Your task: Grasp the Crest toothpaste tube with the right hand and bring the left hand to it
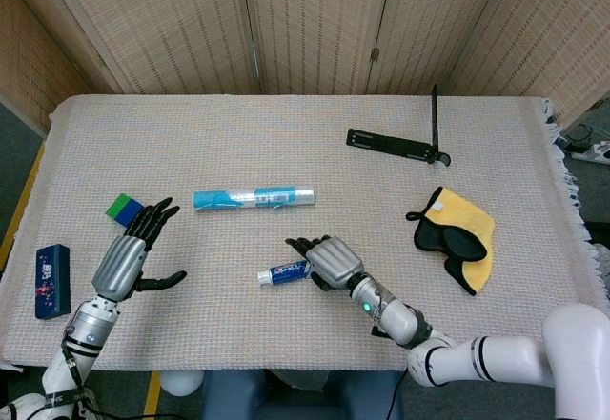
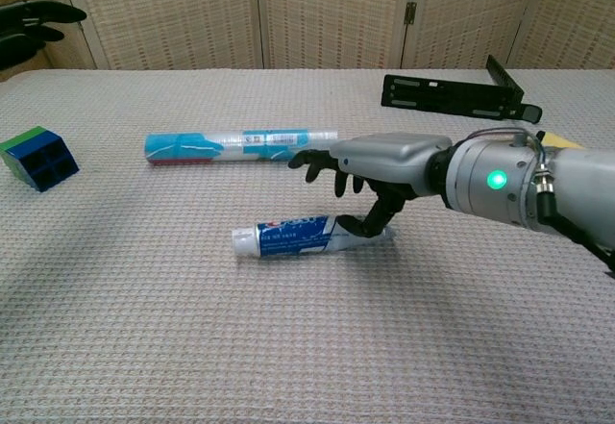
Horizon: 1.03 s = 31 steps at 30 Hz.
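The Crest toothpaste tube (image 1: 284,272) (image 2: 298,236) lies flat on the woven tablecloth near the front middle, cap end to the left. My right hand (image 1: 329,260) (image 2: 377,166) hovers over the tube's crimped end with its fingers spread; only the thumb (image 2: 373,216) reaches down to that end. The tube is not gripped. My left hand (image 1: 129,256) (image 2: 29,26) is held apart at the far left with its fingers spread, holding nothing, well away from the tube.
A long light-blue tube package (image 1: 253,197) lies behind the toothpaste. A blue-green block (image 1: 128,212) and a dark blue box (image 1: 52,280) sit at the left. A black bracket (image 1: 400,144) and a yellow-black cloth (image 1: 457,239) are at the right.
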Motion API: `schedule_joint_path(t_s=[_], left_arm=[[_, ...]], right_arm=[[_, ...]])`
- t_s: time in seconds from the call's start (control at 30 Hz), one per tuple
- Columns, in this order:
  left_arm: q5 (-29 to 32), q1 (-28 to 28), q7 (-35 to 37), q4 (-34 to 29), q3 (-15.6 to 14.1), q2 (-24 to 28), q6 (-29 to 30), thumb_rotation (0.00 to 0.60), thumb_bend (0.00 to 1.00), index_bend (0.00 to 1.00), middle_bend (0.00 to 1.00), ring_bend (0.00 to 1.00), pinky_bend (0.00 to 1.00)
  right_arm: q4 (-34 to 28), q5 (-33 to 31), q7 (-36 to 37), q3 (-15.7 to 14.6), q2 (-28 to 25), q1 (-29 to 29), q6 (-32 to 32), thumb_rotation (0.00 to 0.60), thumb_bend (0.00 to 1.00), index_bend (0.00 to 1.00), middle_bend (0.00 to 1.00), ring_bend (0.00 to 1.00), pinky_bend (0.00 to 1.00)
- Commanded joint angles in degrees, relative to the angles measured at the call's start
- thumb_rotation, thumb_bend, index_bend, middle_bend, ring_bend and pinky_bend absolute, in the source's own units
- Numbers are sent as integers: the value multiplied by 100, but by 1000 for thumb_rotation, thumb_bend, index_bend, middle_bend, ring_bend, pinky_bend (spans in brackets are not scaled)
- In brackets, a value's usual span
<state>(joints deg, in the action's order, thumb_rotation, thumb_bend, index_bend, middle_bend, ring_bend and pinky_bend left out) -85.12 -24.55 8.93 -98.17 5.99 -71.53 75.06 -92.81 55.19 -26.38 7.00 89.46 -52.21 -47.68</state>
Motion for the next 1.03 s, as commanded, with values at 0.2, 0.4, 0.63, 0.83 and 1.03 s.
schedule_joint_path(t_s=[0.2, 0.4, 0.63, 0.83, 1.03], left_arm=[[226, 179, 31, 137, 17, 275, 58, 89, 110, 83, 45, 7, 0], [629, 394, -420, 43, 38, 573, 122, 600, 127, 89, 53, 25, 0], [789, 737, -817, 159, -18, 682, 473, 600, 253, 104, 68, 51, 0], [753, 1066, -1215, 216, -153, 571, 863, 600, 255, 127, 80, 64, 0], [550, 1353, -1369, 19, -367, 607, 1087, 600, 254, 127, 84, 67, 0]], right_arm=[[-809, 829, 526, -139, -972, 681, -913, 600, 576, 0, 75, 195, 187], [-1365, 1618, 693, -578, -1968, 1586, -2060, 600, 576, 117, 199, 251, 201], [-1303, 2366, 1068, -1091, -2688, 2666, -3213, 600, 576, 201, 220, 267, 209], [-990, 2837, 1503, -1310, -2742, 3469, -4080, 600, 575, 201, 221, 268, 215], [-654, 3057, 2002, -1488, -2739, 4110, -4533, 600, 576, 201, 221, 270, 215]])
